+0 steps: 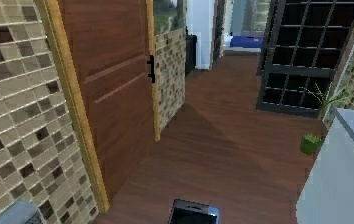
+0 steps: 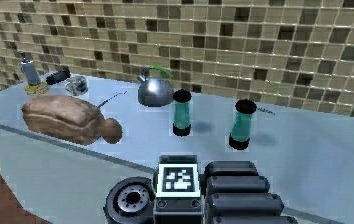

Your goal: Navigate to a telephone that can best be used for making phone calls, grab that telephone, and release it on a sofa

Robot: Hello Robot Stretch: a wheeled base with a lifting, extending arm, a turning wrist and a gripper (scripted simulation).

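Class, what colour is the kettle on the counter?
The kettle is silver-grey with a green handle; best seen in the arm side view.

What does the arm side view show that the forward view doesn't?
Arm side view: brown bread loaf, silver metal kettle, two teal cylinders with black caps. Forward view: brown wooden door, black grid-paned door, green potted plant. Both: tan mosaic tile wall, pale blue-grey counter, dark wooden floor.
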